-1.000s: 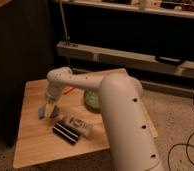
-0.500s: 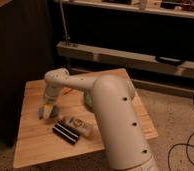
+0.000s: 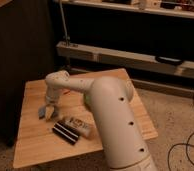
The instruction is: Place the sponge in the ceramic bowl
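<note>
The blue-grey sponge (image 3: 42,112) lies on the left part of the wooden table (image 3: 35,145). My gripper (image 3: 50,110) points down at the sponge's middle, touching it or just above it. My white arm (image 3: 107,107) reaches in from the lower right and crosses the middle of the table. The ceramic bowl is hidden behind the arm.
A black-and-white striped box (image 3: 65,133) lies in front of the gripper, with a light snack packet (image 3: 78,124) beside it. A dark cabinet (image 3: 20,55) stands left of the table. A metal shelf rail (image 3: 130,57) runs behind it, and cables (image 3: 190,145) lie on the floor at right.
The arm's bulk has swung further over the table's middle and now covers the green bowl. The gripper has stayed by the sponge, slightly lower.
</note>
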Action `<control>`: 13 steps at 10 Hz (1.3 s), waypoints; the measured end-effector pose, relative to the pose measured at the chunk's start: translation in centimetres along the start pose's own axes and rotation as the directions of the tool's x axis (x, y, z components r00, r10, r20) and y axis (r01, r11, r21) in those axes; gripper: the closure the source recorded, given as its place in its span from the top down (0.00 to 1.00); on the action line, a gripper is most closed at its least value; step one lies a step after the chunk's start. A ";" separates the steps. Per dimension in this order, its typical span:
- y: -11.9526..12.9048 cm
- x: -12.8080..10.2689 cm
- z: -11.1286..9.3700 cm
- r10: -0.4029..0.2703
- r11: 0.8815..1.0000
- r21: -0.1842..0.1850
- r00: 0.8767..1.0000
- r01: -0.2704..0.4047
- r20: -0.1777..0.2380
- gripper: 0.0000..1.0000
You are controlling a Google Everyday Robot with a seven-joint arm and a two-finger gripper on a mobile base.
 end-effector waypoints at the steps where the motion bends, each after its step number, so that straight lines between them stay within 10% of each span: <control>1: 0.0 0.0 -0.1 -0.002 1.000 -0.002 1.000 0.002 -0.006 0.34; 5: -0.6 -2.6 -4.9 0.008 1.000 0.010 1.000 -0.008 0.015 0.00; 10: -1.2 -6.0 -17.5 0.013 0.996 0.084 0.997 -0.019 0.080 0.00; 13: -3.0 -2.7 -24.1 0.098 0.982 0.148 0.983 -0.122 0.155 0.00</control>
